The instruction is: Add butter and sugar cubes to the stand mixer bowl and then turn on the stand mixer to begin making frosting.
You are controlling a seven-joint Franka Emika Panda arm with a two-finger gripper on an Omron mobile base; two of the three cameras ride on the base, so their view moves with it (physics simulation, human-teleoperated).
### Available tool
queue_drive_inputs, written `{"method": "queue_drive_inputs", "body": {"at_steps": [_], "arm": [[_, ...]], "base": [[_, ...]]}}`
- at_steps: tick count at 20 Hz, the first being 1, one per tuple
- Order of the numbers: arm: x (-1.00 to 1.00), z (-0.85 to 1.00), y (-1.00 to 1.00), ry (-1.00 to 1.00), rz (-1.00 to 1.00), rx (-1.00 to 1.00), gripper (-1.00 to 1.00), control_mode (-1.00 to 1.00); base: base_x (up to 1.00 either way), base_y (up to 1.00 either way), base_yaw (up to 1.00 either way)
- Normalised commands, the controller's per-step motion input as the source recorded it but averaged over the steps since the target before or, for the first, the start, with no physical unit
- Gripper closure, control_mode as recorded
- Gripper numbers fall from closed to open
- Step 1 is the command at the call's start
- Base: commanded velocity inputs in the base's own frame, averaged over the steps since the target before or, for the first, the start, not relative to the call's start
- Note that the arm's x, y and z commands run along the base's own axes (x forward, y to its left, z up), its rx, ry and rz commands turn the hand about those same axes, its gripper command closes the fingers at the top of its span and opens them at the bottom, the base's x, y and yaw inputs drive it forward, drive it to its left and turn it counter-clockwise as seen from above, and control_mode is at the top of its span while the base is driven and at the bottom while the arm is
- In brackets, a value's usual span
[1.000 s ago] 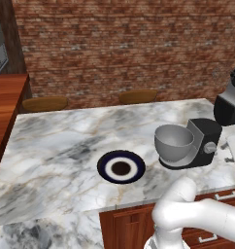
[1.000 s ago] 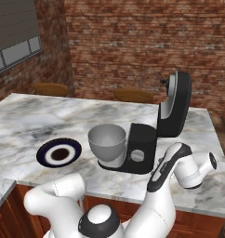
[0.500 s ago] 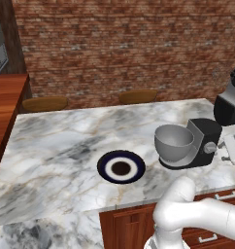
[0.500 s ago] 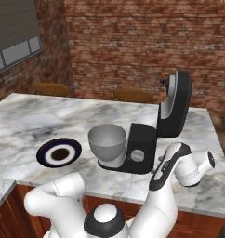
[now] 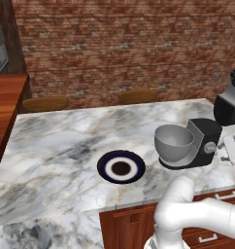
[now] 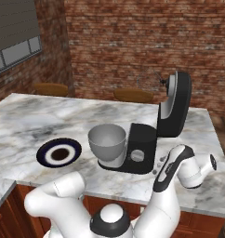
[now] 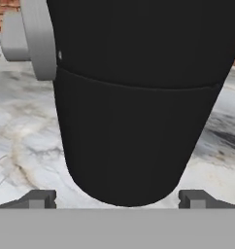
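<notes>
The stand mixer point(image 5: 205, 142) point(image 6: 141, 148) is black and boxy, with its rounded head point(image 6: 176, 104) tilted up. Its grey metal stand mixer bowl point(image 5: 174, 143) point(image 6: 107, 141) sits on the base in front of it. My gripper point(image 6: 157, 169) point(image 5: 233, 148) is low by the mixer's right side, close to the black body. In the hand view the mixer body point(image 7: 134, 112) looms just ahead, its silver side knob point(image 7: 29, 39) at upper left. My gripper point(image 7: 118, 200) is open, with nothing between its fingertips point(image 7: 39, 199). Butter and sugar cubes are out of view.
A flat dark-blue-rimmed plate point(image 5: 104, 164) point(image 6: 43, 151) with a white ring lies on the marble counter point(image 5: 56, 146) left of the bowl. Two wooden stools point(image 5: 137, 96) stand behind the counter, before a brick wall. Wooden cabinet fronts point(image 5: 124, 226) lie below the near counter edge.
</notes>
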Motion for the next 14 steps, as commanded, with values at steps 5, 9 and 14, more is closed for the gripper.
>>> {"method": "queue_drive_inputs", "body": {"at_steps": [5,9,14], "arm": [[0.10,-0.11,-0.07,0.00,0.00,0.03,-1.00,-1.00],[0.12,-0.12,0.00,0.00,0.00,0.02,-1.00,-1.00],[0.14,-0.14,0.00,0.00,0.00,0.01,-1.00,-1.00]], "base": [[0.00,0.00,0.00],[0.00,0.00,0.00],[0.00,0.00,0.00]]}}
